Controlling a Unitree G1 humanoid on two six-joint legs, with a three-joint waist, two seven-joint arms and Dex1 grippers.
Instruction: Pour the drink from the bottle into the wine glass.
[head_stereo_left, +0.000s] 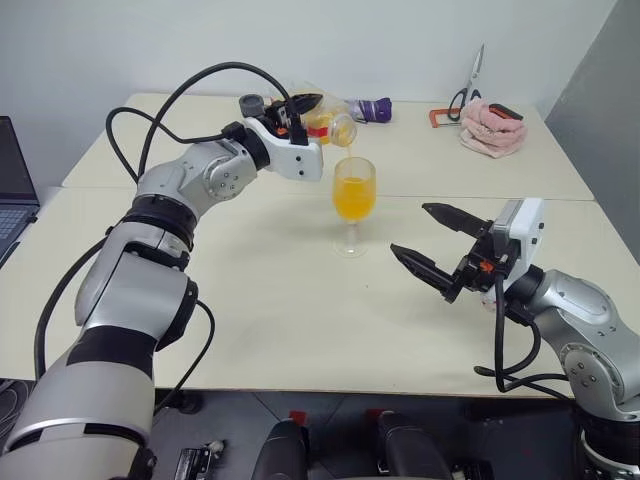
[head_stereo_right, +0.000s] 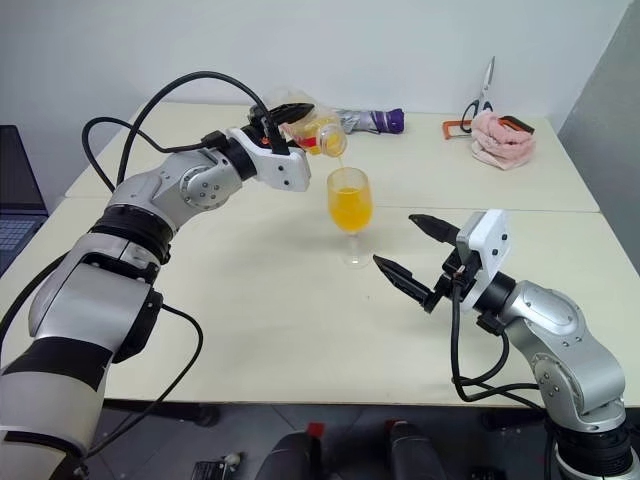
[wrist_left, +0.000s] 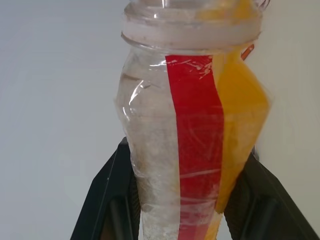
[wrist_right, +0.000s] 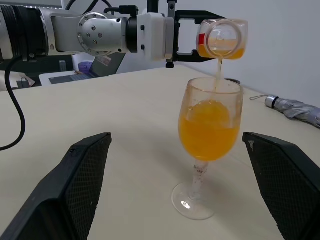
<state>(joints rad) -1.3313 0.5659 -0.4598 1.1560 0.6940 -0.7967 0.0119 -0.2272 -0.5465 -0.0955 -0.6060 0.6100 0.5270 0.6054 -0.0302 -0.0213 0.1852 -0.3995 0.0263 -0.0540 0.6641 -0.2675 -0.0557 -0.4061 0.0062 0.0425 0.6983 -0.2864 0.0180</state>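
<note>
A: Bottle, clear plastic with a red label strip, lies tipped on its side in the left gripper, which pinches it; a thin stream of the drink falls into the wine glass, over half full.

B: Setting?

A: Cream table, pale wall. The bottle's long axis is near level, mouth toward the glass. The right gripper stands spread beside the glass, holding nothing.

text: none legible | bottle label: plain red strip, no lettering
</note>
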